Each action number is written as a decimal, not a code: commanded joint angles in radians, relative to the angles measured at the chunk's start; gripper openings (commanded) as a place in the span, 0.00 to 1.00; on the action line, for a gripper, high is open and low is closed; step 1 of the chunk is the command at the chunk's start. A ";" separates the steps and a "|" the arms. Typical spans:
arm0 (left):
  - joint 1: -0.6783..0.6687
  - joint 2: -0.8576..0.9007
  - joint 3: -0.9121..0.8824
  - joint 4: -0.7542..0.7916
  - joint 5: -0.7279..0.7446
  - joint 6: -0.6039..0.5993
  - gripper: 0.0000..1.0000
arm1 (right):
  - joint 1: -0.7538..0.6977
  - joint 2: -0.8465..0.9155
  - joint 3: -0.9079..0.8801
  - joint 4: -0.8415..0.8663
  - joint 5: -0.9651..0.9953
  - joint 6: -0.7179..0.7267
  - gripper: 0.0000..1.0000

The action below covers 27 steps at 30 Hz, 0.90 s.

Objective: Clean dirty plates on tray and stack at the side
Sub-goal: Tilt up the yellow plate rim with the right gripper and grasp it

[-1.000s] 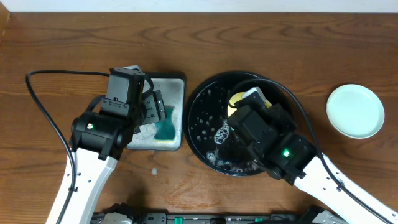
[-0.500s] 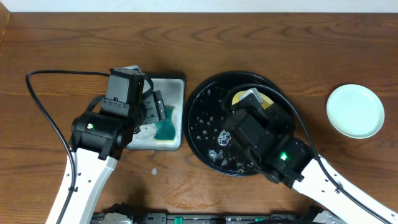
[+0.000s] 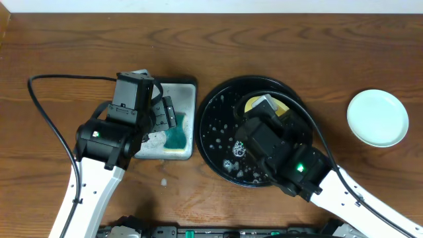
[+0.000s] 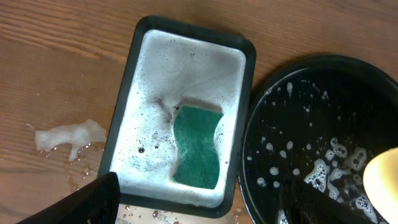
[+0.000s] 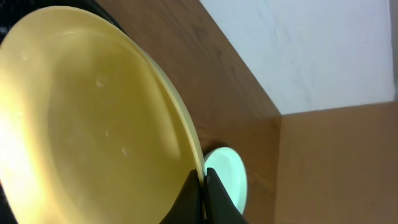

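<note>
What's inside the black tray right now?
Scattered soap suds; the yellow plate is above it, pinched by the right gripper. The arm covers much of the tray, hiding whatever lies beneath.

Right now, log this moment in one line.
right gripper: shut on yellow plate, over black tray | left gripper: over silver tray | mint plate: aside

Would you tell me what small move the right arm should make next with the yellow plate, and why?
Probably carry the yellow plate clear of the rim of the black tray and begin swinging it right toward the mint plate. The right pincer pinches its edge, its face shows no red smear, and the mint plate lies alone on the table, a likely stack base.
</note>
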State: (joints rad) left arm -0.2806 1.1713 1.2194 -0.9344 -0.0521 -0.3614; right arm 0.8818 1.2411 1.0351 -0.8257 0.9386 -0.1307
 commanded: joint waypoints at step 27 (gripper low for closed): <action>0.004 0.005 0.023 -0.001 -0.008 0.010 0.83 | 0.213 -0.003 0.025 0.006 0.344 -0.077 0.01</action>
State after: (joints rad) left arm -0.2806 1.1713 1.2194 -0.9348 -0.0521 -0.3614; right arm 1.0828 1.2411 1.0351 -0.8215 1.2045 -0.2016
